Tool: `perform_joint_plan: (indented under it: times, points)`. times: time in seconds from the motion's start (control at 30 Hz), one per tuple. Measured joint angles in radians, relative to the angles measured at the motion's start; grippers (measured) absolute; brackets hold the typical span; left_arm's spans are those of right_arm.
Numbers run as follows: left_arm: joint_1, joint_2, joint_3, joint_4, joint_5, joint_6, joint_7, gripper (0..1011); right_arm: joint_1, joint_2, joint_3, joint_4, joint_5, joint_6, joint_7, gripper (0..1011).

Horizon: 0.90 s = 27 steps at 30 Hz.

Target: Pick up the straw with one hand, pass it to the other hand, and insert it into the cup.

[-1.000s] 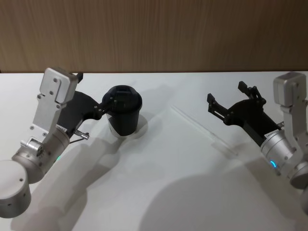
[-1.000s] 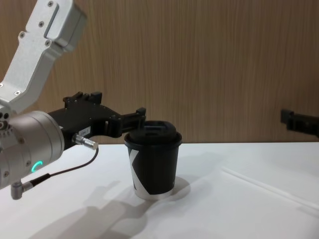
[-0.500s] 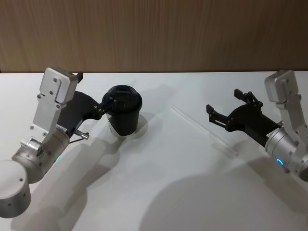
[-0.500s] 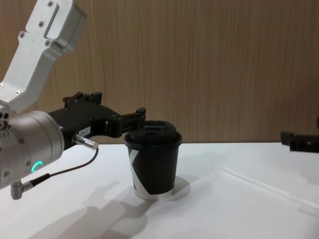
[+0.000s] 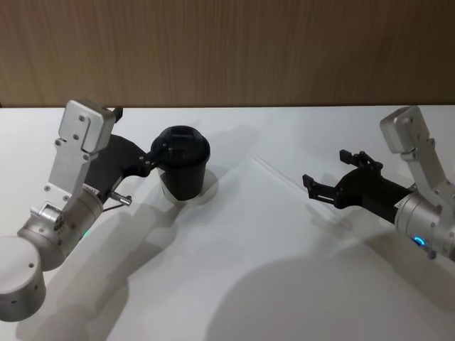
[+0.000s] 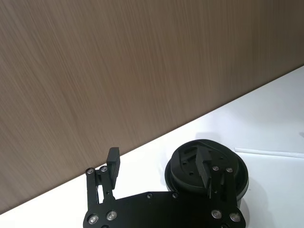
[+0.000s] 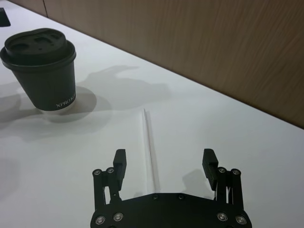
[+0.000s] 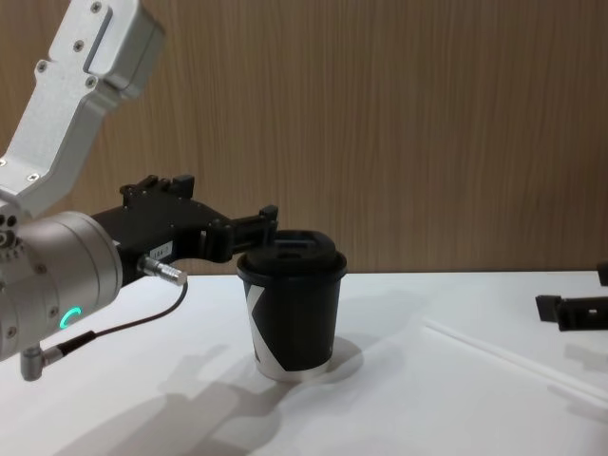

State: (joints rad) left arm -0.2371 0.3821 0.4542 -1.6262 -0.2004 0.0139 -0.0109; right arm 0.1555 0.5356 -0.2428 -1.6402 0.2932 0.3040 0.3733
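Note:
The straw [image 5: 281,175] lies flat on the white table, right of the cup [image 5: 183,165]. My right gripper [image 5: 325,168] hangs open low over the straw's nearer end. In the right wrist view the straw [image 7: 150,147] runs between the spread fingers of that gripper [image 7: 164,156], apart from both. The black lidded cup [image 8: 292,315] stands upright at centre left. Beside it at lid height my left gripper [image 5: 137,131] is open, one finger [image 6: 205,167] reaching over the lid's edge; whether it touches I cannot tell.
A wood-panel wall [image 5: 227,50] closes the table's far edge. A black cable with a metal plug [image 8: 160,271] hangs from my left wrist, near the cup. The table [image 5: 234,270] in front of both arms is bare white.
My right gripper has come down towards the straw's end, staying open. The left arm, cup and straw have not moved.

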Motion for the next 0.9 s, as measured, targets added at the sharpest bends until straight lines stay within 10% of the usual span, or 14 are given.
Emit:
perform_joint_plan:
  times: [0.9]
  points:
    - [0.0,0.0,0.0,0.0,0.0,0.0,0.0,1003,0.061,0.035,-0.026,0.076,0.084,0.086,0.118,1001]
